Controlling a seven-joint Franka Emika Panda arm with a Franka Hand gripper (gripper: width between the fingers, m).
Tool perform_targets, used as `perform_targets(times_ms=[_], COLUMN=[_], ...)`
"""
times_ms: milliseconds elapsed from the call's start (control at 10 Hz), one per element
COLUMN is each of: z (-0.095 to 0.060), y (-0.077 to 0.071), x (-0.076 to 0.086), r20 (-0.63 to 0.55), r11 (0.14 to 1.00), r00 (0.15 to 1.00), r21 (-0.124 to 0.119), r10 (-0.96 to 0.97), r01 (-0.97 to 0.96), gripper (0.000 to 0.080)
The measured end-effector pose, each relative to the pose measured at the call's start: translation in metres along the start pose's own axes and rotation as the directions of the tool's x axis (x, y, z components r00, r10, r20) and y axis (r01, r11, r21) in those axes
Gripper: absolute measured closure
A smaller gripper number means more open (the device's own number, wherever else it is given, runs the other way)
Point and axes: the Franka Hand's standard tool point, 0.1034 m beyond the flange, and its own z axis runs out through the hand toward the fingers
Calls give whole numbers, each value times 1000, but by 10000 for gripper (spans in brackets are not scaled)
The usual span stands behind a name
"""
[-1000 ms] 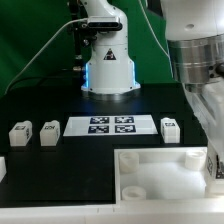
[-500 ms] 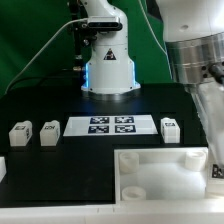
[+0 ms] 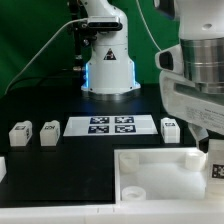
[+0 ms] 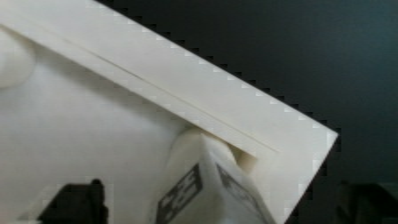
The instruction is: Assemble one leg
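A leg [image 4: 210, 185] with a black-and-white tag stands upright in the corner of the white tray [image 4: 107, 120]. In the exterior view this leg [image 3: 216, 167] is at the tray's [image 3: 160, 165] near corner on the exterior view's right. My gripper [image 4: 217, 208] is directly above it, with the dark fingers [image 4: 75, 205] apart on either side and a gap to the leg on both sides. In the exterior view the gripper [image 3: 214, 152] is mostly cut off by the frame edge. Three more legs lie on the table: two on the left [image 3: 20, 132] [image 3: 49, 132] and one by the arm [image 3: 170, 127].
The marker board [image 3: 110, 125] lies flat between the loose legs. The robot base [image 3: 108, 65] stands behind it. A small white part [image 3: 2, 168] shows at the exterior view's left edge. The tray fills the front right of the black table.
The hand has turned about its wrist and its white body now faces the camera, wider in view. The leg stays in the tray's corner. The loose legs have not moved.
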Motion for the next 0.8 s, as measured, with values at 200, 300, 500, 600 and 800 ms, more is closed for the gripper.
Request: perform_targets(times_ms=[200,300,500,600,800], z=[1,0,-1,-1,-1], y=[1,0,-1,-1,-2], x=[4,10,12,12,11], r20=[-12,-9,-12,-12,-17], r11=[942,870,817,816,878], r00=[942,871,818,817,878], r21=[-37,-52,-57,-57,-53], r10=[-335,-491,-576,-576,-478], r01=[334,490,574,575,477], gripper=[150,150,150,283,432])
